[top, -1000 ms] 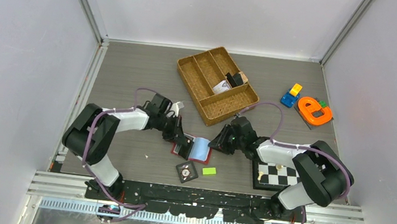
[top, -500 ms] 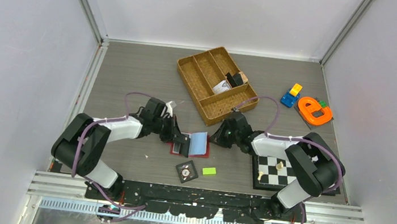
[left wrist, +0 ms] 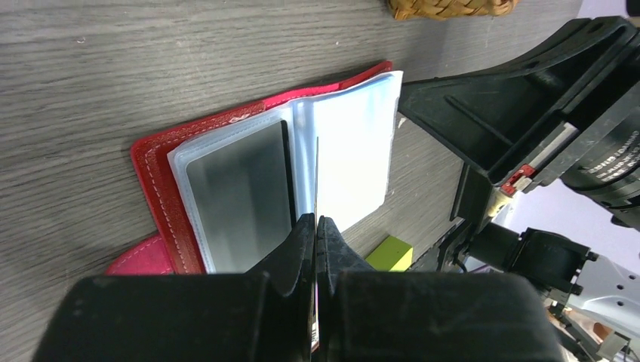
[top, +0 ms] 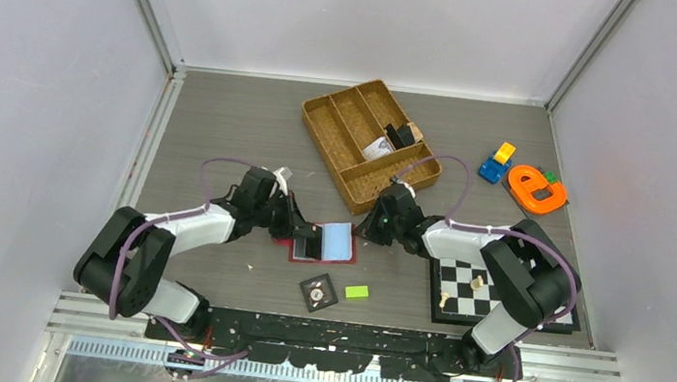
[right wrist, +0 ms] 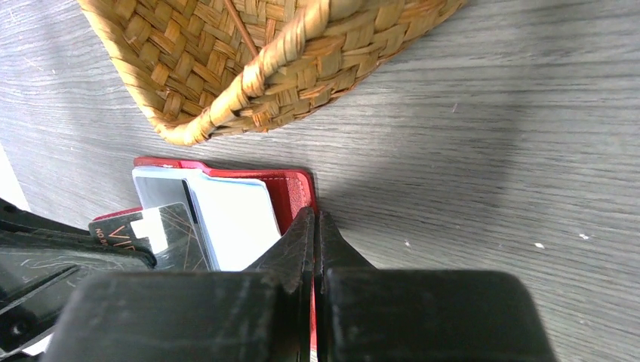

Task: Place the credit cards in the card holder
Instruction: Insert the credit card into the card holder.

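1. Top view: the card holder (top: 338, 244) lies open on the table (top: 225, 128), just off the near corner of the woven tray (top: 337, 132), with one gripper on each side. The green block (top: 356, 292) and black dial tile (top: 318, 292) sit nearer the arm bases, apart from it. The chessboard (top: 457, 303) is off to the right.
2. Left gripper (left wrist: 316, 222): the top view only shows it over the holder's left half, and the jaws are not readable there. Its own wrist view shows the fingers pressed together on a thin dark edge that rises from the tips over the clear pockets.
3. The right wrist view shows that edge face-on. It is a dark credit card (right wrist: 181, 240) with a pale patch, held over the holder's left page. I can't tell whether its end is inside a pocket.
4. Right gripper (right wrist: 315, 219): jaws together, tips at the holder's red right edge. A red sliver shows between the fingers. I can't tell whether it pinches the cover.
5. Left wrist view only: one pocket holds a grey insert. The next clear sleeve lies open over the holder's right half, with the right gripper's body just beside it.
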